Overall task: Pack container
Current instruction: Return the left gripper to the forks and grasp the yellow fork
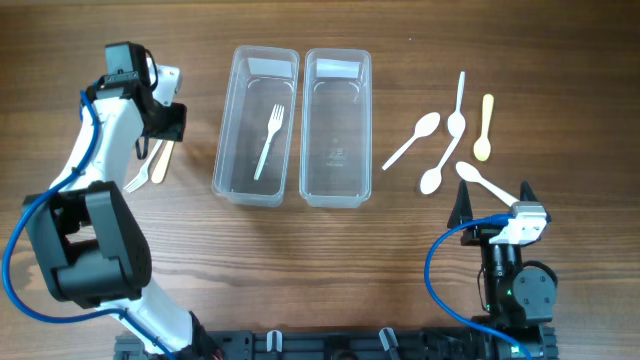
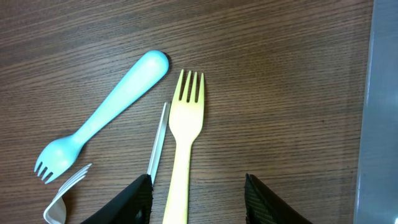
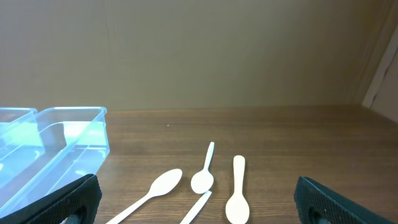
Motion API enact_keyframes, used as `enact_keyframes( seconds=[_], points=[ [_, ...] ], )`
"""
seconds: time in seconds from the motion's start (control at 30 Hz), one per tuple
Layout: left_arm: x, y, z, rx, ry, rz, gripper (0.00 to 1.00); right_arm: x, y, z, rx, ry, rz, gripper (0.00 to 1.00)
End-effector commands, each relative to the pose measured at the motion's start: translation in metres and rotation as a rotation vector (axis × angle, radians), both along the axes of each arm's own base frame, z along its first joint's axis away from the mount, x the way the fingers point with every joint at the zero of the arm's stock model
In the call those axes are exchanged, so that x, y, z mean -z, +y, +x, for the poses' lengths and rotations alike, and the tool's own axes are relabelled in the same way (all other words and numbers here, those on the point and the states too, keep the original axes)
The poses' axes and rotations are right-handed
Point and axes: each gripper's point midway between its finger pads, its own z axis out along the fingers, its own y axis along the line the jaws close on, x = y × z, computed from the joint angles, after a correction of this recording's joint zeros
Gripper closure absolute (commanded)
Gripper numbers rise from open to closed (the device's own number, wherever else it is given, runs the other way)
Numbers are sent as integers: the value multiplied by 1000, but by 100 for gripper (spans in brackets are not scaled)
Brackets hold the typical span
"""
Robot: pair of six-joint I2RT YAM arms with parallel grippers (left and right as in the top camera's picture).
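Two clear containers stand at the table's middle: the left one [image 1: 257, 125] holds a white fork [image 1: 270, 140], the right one [image 1: 337, 125] looks empty. My left gripper [image 2: 198, 199] is open above a yellow fork [image 2: 185, 137], whose handle lies between the fingers, not gripped. A blue fork [image 2: 102, 115] and a clear fork [image 2: 65, 193] lie beside it. The left arm [image 1: 160, 115] hovers left of the containers. My right gripper [image 1: 495, 205] is open and empty at the front right. Several white spoons [image 1: 440, 140] and a cream spoon [image 1: 485, 128] lie ahead of it.
The left container's edge shows in the left wrist view [image 2: 379, 112]. In the right wrist view both containers [image 3: 56, 143] stand at the left and the spoons [image 3: 205, 177] lie ahead on the wood table.
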Motion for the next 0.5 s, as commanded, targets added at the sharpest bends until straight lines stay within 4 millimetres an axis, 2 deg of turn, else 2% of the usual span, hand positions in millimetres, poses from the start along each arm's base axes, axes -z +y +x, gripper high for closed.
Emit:
enact_keyframes(
  seconds=[0.0, 0.13, 0.2, 0.47],
  points=[
    [10, -2, 2, 10, 17, -20, 53, -3, 2, 0, -12, -12, -10, 0],
    [39, -9, -2, 20, 83, -66, 53, -3, 2, 0, -12, -12, -10, 0],
    [47, -9, -3, 20, 98, -68, 54, -3, 2, 0, -12, -12, -10, 0],
    [57, -6, 2, 15, 92, -67, 53, -3, 2, 0, -12, -12, -10, 0]
  ],
)
